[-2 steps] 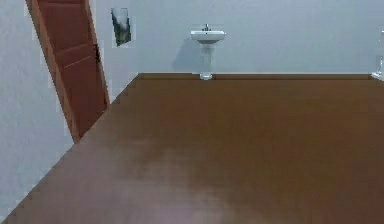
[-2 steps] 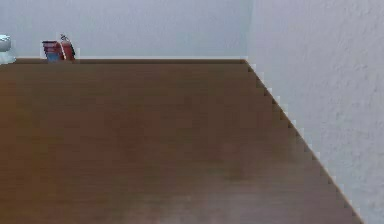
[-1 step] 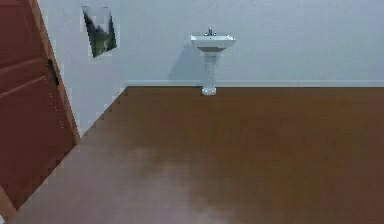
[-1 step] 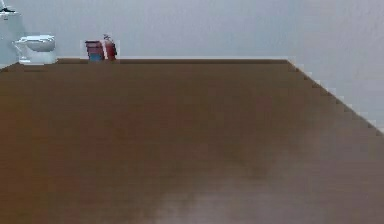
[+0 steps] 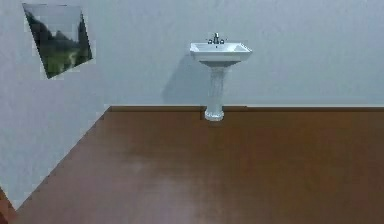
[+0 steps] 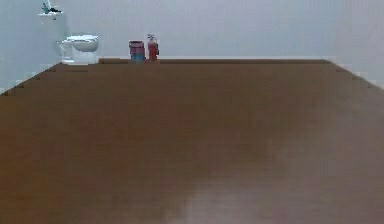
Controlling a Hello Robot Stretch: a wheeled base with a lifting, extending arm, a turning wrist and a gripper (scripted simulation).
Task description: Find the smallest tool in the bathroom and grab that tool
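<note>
I am at the search step: nothing has been singled out as the tool yet, let alone reached for. How the fingers stand I cannot tell, and I cannot place anything against them, so I go by the two views.

Looking ahead, a white pedestal sink (image 5: pixel 219 52) with a small dark tap (image 5: pixel 215 40) stands against the far wall (image 5: pixel 310 50). A framed landscape picture (image 5: pixel 58 40) hangs on the wall at the forward view's left. The brown floor (image 5: pixel 200 160) between me and the sink carries nothing I would call a tool.

The arm side view is more promising. Far out, at the foot of the back wall, sits a white bowl-shaped fixture (image 6: pixel 80 48), probably the toilet. Just beside it, toward that view's middle, stand two small upright things close together: a blue-and-red squat thing (image 6: pixel 136 50) and a red slim thing (image 6: pixel 152 47). I judge these the likeliest candidates, but they are too small to name or to rank by size. Both are well apart from the robot, across a wide stretch of floor.

The next move calls for turning the base toward that side and driving closer, until I can identify the two and compare them. Only then is it worth lining the arm up.
</note>
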